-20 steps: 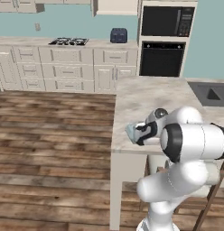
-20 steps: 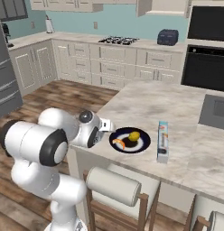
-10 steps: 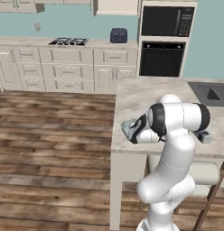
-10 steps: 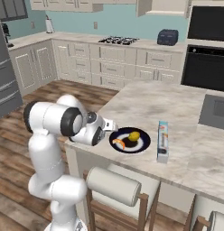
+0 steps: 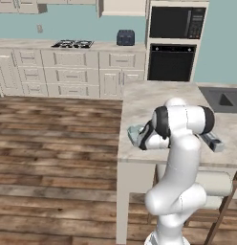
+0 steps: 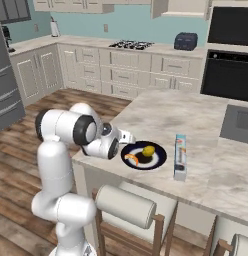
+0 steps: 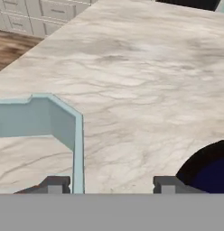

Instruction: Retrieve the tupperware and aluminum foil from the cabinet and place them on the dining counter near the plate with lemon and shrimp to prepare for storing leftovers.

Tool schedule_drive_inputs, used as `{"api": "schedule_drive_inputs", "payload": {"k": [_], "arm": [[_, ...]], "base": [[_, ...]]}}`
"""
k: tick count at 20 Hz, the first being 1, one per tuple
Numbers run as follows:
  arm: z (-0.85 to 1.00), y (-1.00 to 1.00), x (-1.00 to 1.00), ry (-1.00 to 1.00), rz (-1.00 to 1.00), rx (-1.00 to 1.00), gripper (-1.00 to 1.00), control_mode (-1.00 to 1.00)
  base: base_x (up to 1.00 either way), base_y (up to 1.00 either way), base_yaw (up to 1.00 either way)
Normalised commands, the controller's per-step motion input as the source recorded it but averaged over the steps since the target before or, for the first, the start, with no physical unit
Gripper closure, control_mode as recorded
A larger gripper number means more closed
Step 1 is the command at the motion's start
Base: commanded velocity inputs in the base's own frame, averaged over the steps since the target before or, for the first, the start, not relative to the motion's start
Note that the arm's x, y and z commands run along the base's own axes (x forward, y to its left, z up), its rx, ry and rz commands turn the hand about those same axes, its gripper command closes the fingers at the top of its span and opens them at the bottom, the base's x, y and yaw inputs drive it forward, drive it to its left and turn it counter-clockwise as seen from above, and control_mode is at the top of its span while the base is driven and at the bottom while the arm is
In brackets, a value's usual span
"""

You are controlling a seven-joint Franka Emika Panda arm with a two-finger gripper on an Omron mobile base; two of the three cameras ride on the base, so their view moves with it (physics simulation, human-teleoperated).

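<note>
The pale blue tupperware (image 5: 134, 133) sits on the dining counter (image 5: 154, 95) near its left edge. In the hand view one wall of the tupperware (image 7: 50, 122) rises at the left, its rim standing between my fingertips. My gripper (image 7: 110, 185) is open, jaws well apart, right fingertip (image 7: 165, 184) off the tub. To the right lies the dark plate (image 6: 144, 155) with a yellow lemon (image 6: 148, 149) and an orange shrimp (image 6: 130, 158). The aluminum foil (image 6: 180, 156) box lies right of the plate. In the right base view my gripper (image 6: 123, 136) sits just left of the plate.
A navy toaster (image 5: 125, 37) and a black hob (image 5: 72, 44) stand on the far worktop, with ovens (image 5: 173, 62) to their right. A dark sink (image 5: 225, 98) is set into the counter's right end. Padded stools (image 6: 128, 205) stand under its near edge.
My jaws are open and closing in on the tupperware's rim, with the tub still on the counter. The arm's elbow has swung upward over the counter.
</note>
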Motion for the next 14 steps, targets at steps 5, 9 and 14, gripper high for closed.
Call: {"api": "schedule_drive_inputs", "payload": {"k": [5,9,14], "arm": [[0.88,-0.36,-0.23,-0.01,0.01,0.01,-1.0,-1.0],[1.0,-0.13,-0.72,-0.03,0.08,0.0,-1.0,-1.0],[1.0,-0.21,-0.99,0.0,0.04,0.0,-1.0,-1.0]], "base": [[0.0,0.0,0.0],[0.0,0.0,0.0],[0.0,0.0,0.0]]}}
